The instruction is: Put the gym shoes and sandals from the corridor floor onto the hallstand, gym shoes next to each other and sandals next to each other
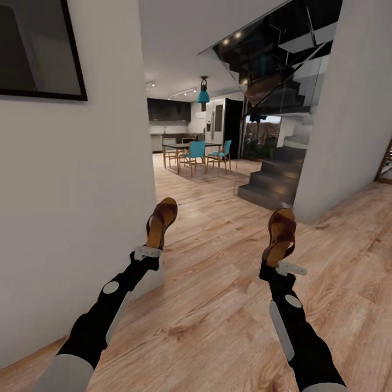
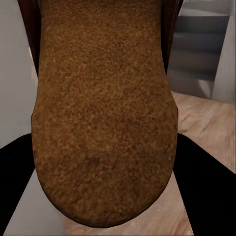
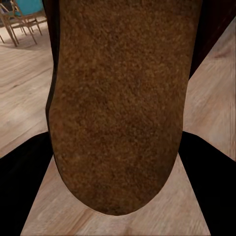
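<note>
No text, label, brand, number or sign can be read in any of the views.

Even bright light; ceiling spots glow; wrist views soft, grainy.

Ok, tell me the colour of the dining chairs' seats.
Teal blue on the dining chairs, with wooden legs; clearest in the head view.
</note>
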Robot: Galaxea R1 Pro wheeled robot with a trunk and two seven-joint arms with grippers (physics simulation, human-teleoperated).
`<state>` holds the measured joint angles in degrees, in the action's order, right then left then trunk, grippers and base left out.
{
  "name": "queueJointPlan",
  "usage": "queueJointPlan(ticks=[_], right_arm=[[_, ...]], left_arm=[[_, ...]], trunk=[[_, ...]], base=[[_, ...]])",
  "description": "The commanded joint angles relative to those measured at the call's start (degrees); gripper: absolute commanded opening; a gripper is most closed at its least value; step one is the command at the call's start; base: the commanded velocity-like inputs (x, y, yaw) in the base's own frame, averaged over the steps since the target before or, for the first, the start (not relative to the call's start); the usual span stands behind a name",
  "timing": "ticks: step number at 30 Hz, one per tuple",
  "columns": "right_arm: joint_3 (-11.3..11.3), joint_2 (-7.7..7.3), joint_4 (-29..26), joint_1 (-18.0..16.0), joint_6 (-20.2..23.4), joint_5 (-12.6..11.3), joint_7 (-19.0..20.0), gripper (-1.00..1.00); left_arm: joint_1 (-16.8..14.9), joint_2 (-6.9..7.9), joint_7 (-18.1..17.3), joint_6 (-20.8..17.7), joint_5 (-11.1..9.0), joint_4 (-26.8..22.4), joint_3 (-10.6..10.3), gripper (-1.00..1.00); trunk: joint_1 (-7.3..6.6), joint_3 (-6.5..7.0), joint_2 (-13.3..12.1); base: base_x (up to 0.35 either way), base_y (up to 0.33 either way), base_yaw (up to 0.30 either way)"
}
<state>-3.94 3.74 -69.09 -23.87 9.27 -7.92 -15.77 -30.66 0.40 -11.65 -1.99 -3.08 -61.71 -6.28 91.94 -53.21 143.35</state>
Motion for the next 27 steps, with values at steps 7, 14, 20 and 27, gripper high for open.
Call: queueJointPlan(ticks=[7,14,20,27], right_arm=[[-0.02,0.04,-0.08,-0.04,0.22,-0.34,-0.14,-1.0],[-0.02,0.04,-0.08,-0.04,0.22,-0.34,-0.17,-1.0],[-0.02,0.04,-0.08,-0.04,0.22,-0.34,-0.17,-1.0],[-0.02,0.04,-0.08,-0.02,0.22,-0.34,-0.15,-1.0]], left_arm=[[-0.01,0.04,-0.12,-0.21,-0.42,-0.07,-0.03,-1.0],[-0.01,0.04,-0.12,-0.21,-0.44,-0.07,-0.01,-1.0],[-0.01,0.04,-0.12,-0.25,-0.43,-0.07,0.03,-1.0],[-0.01,0.04,-0.12,-0.28,-0.41,-0.07,-0.02,-1.0]], trunk=[[-0.01,0.34,0.03],[-0.01,0.75,0.03],[-0.01,1.09,0.03],[-0.01,1.49,0.03]], base=[[0.0,0.0,-0.267],[0.001,0.0,-0.267],[0.155,0.0,-0.267],[0.331,0.0,-0.267]])
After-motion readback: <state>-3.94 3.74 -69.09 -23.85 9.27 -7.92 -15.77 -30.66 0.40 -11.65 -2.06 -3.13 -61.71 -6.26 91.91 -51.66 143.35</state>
